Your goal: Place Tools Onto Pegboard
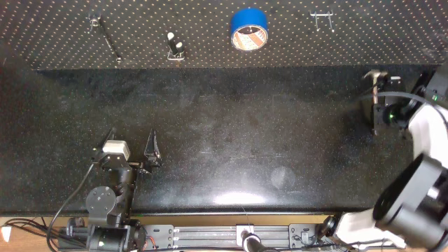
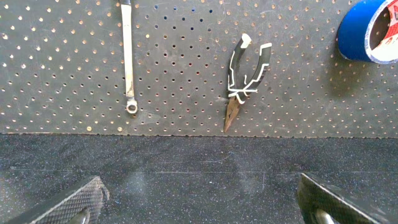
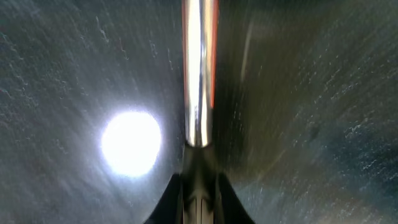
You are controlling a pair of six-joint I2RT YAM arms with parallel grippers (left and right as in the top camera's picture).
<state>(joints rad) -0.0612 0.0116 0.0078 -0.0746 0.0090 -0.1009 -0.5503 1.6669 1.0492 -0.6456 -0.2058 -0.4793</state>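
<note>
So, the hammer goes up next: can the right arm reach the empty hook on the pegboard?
Probably yes: the hook is bare, and nothing stands between it and the right gripper holding the hammer nearby.

On the far pegboard [image 1: 210,35] hung a silver wrench [image 2: 129,56] at left, black-handled pliers [image 2: 245,81] (nose down) beside it, and a blue tape roll [image 1: 248,29] centrally. The chrome-shafted hammer [image 3: 199,74] sat clamped in the right gripper [image 3: 199,177], far right.
</note>
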